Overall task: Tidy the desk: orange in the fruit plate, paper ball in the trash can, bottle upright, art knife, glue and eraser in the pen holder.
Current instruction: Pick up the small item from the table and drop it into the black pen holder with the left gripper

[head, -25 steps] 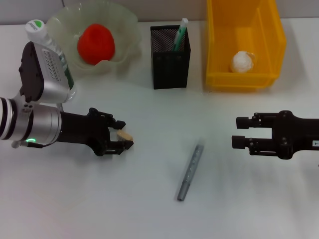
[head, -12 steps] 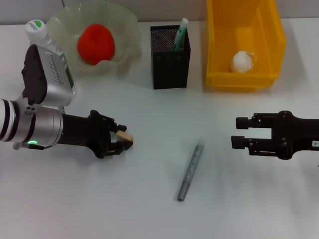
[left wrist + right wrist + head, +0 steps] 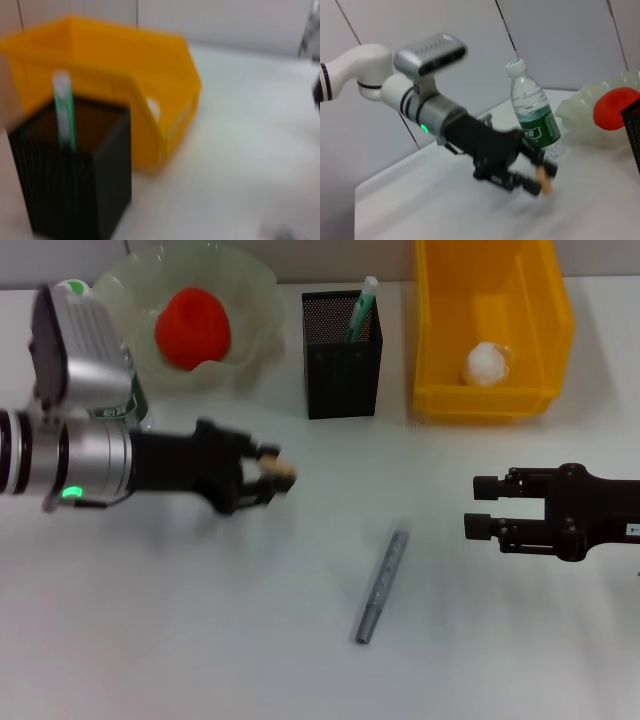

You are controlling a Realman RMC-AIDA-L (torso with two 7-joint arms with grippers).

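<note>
Your left gripper [image 3: 272,475] is clenched on the eraser [image 3: 283,472], which sits pinched between the fingertips, lifted off the white desk [image 3: 200,640] in front of the pen holder [image 3: 342,355] and toward its left side. In the right wrist view you can see the tan block [image 3: 543,178] at the tips of that gripper [image 3: 536,176], clear of the desk.

Your right gripper [image 3: 480,512] rests near the desk's right edge with its jaws parted and nothing between them.

The pen holder stands at the back middle of the desk with a green-and-white stick [image 3: 362,308] poking out of it. The grey art knife [image 3: 382,586] lies flat on the desk between your two grippers.

At the back left, the orange [image 3: 192,328] lies in the fruit plate [image 3: 250,285], and the bottle [image 3: 533,110] stands upright just beside the plate. At the back right, the paper ball [image 3: 487,364] sits inside the trash can [image 3: 440,330].
</note>
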